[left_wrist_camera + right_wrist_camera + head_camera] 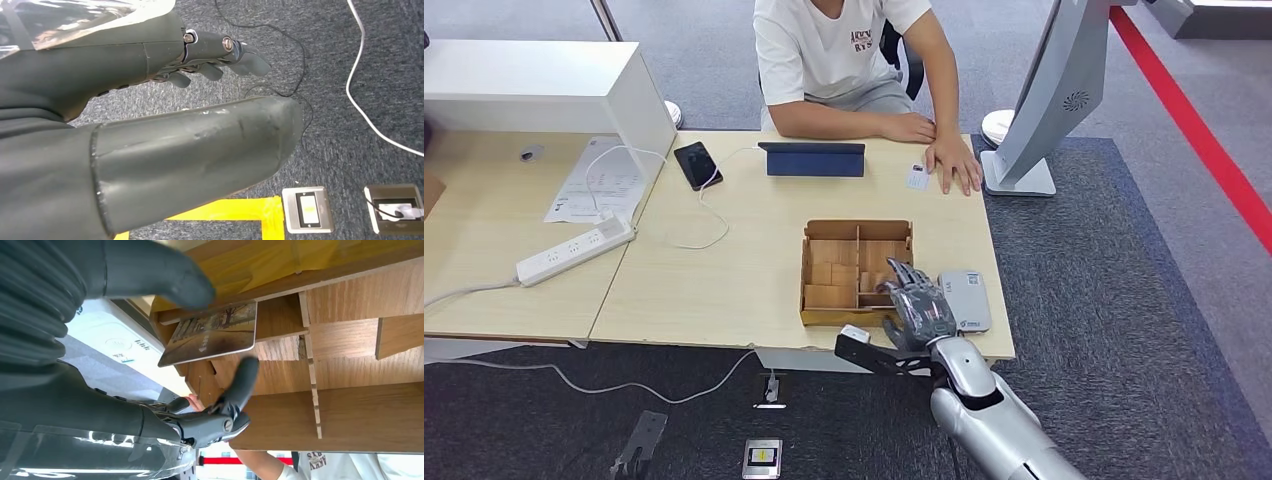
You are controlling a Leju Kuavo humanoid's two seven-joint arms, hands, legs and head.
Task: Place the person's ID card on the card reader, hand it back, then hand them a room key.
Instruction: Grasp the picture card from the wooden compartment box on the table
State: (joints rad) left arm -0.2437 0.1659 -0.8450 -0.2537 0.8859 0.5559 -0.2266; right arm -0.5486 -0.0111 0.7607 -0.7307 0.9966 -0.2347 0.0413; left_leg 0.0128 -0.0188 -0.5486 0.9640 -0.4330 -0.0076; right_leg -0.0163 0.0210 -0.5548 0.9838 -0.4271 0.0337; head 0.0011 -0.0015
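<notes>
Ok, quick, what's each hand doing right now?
Left hand: open, holding nothing, hanging above the floor.
Right hand: over the wooden box, near a card; can't tell if it grips it.

The right hand (921, 307) is covering the wooden tray's (824, 298) near corner, perhaps gripping the room key (212, 333) underneath

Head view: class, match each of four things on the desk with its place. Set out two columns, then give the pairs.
1. phone
2. card reader
3. small card
4. power strip

A. beside the person's hand
B. right of the wooden box, by the right hand
C. at the desk's left, near the papers
D. left of the dark tablet

Pairs: 1-D, 2-B, 3-A, 4-C
</notes>
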